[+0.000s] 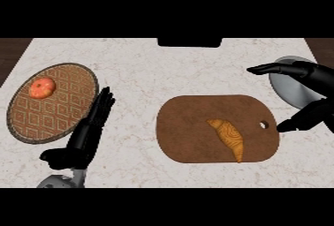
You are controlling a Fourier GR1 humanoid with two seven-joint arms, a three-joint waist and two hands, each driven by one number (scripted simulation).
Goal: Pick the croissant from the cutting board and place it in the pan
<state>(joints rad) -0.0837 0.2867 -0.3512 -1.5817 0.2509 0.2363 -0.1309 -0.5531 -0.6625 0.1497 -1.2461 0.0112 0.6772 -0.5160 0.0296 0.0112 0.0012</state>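
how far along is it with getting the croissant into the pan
Nothing looks done yet: the croissant lies on the cutting board, untouched. In hand: the right hand hangs open over the board's right edge, in front of the grey pan, thumb near the board's hole. The left hand rests open beside the patterned plate. Left: grasp, lift, carry to the pan, release.

Even, bright light; faint shadows, perhaps overhead.

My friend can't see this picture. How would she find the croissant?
Look at the brown wooden cutting board in the middle of the pale marble counter. The croissant lies on its right half, near the small hole. It is a golden, curved, pointed pastry, unlike the round orange fruit on the patterned plate at left.
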